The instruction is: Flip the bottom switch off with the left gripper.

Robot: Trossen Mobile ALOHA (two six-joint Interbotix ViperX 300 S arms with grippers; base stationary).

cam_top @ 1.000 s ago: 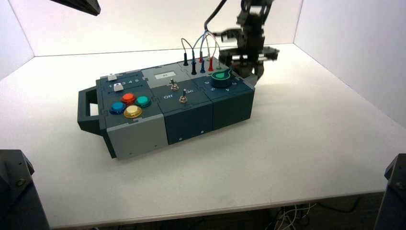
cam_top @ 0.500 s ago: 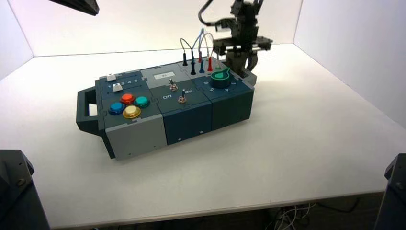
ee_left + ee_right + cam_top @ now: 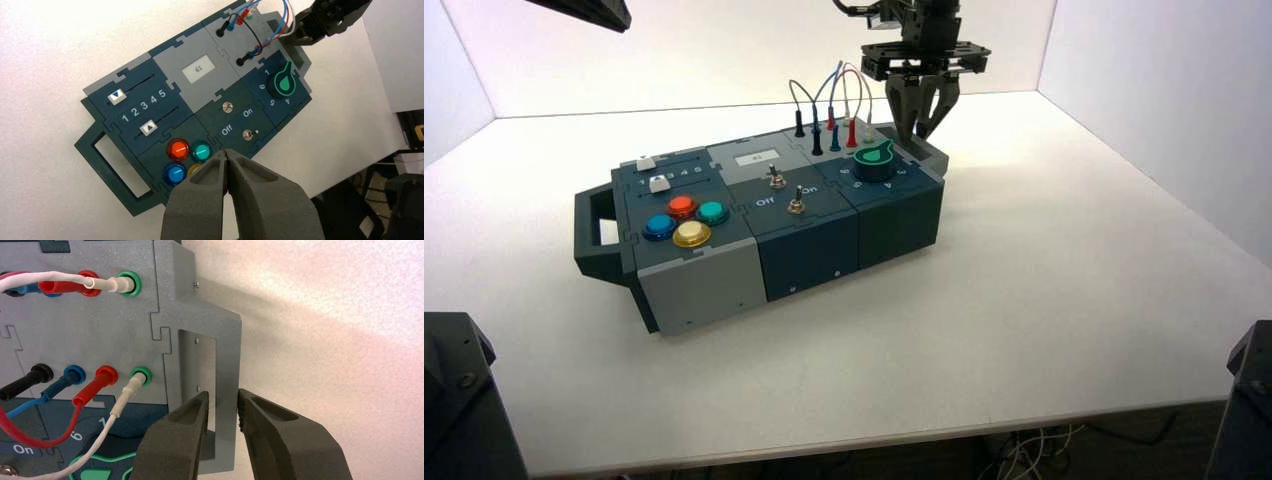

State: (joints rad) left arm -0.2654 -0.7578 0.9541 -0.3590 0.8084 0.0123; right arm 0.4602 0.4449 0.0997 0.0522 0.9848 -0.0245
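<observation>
My left gripper (image 3: 227, 155) is shut and empty, high above the box's front edge by the yellow button. The bottom switch (image 3: 248, 134), a small metal toggle near the box's front, lies beyond its tips; its lever leans toward the side lettered On. It also shows in the high view (image 3: 795, 205). The top switch (image 3: 228, 106) stands behind it. My right gripper (image 3: 920, 128) is at the box's far right end, its fingers (image 3: 185, 430) open on either side of the grey handle bar (image 3: 227, 385).
The box (image 3: 694, 285) lies slanted on the white table. It bears red (image 3: 178, 149), teal and blue buttons, two sliders (image 3: 149, 128), a display (image 3: 198, 71), a green knob (image 3: 283, 84), plugged wires (image 3: 834, 100) and a dark handle (image 3: 589, 230) at its left end.
The right gripper has risen and swung left at the grey handle. The box has shifted a little to the left and turned slightly with it.
</observation>
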